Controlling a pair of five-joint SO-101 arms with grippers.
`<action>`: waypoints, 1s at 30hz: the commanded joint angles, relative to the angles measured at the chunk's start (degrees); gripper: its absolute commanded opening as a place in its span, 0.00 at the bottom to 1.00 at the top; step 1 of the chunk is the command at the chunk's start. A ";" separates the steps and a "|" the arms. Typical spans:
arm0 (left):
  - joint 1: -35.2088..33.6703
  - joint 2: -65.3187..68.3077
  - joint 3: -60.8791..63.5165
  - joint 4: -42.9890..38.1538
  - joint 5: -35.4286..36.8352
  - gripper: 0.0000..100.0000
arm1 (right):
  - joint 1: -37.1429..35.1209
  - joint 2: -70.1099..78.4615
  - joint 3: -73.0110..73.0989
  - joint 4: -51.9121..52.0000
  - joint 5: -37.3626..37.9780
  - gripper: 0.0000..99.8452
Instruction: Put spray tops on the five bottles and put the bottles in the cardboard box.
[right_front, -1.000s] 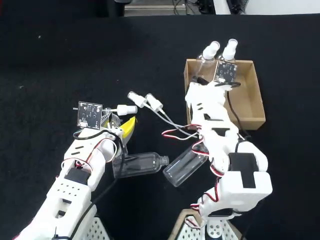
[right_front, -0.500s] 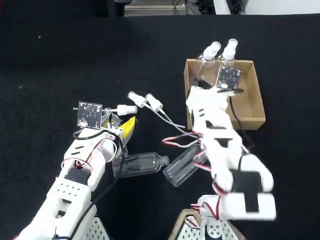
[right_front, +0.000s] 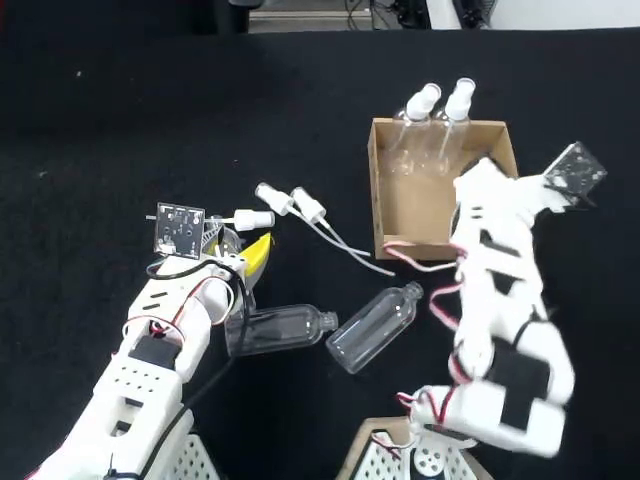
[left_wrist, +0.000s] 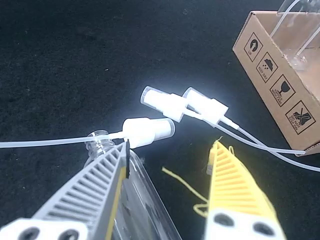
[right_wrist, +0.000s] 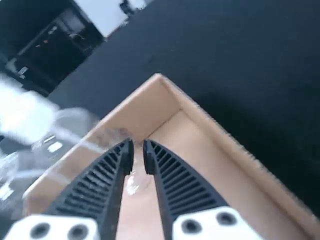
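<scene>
Two capped bottles (right_front: 424, 103), clear plastic w/ white spray heads, lean at the far wall of the cardboard box (right_front: 415, 205), heads above the rim. Two open bottles lie on their sides on the black table (right_front: 100, 110) nr the arm bases, one (right_front: 282, 329) beside the other (right_front: 373, 327). A third open bottle (left_wrist: 100, 141) lies under the left gripper (left_wrist: 171, 147), whose jaws are spread wide and hold nothing. Its neck is just beside a loose spray top (left_wrist: 148, 131) w/ a long thin tube. Two more tops (left_wrist: 165, 102) lie together btwn that and the box. The right gripper (right_wrist: 138, 147), jaws pinched together on nothing, hangs, as far as the blur allows, over a box corner. Job approx two-fifths done. Capping prob. comes next: seize the top, then thread its tube down the neck.
</scene>
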 joint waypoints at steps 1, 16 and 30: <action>0.13 -0.62 -0.84 -1.41 0.26 0.26 | 1.93 5.14 -7.78 0.44 -2.55 0.01; 0.13 -0.97 -0.66 -1.41 0.26 0.26 | -2.81 7.69 -9.01 -3.69 -2.11 0.01; 0.13 -1.14 -0.57 -1.41 0.26 0.26 | -2.46 13.58 -12.88 -6.07 -2.11 0.01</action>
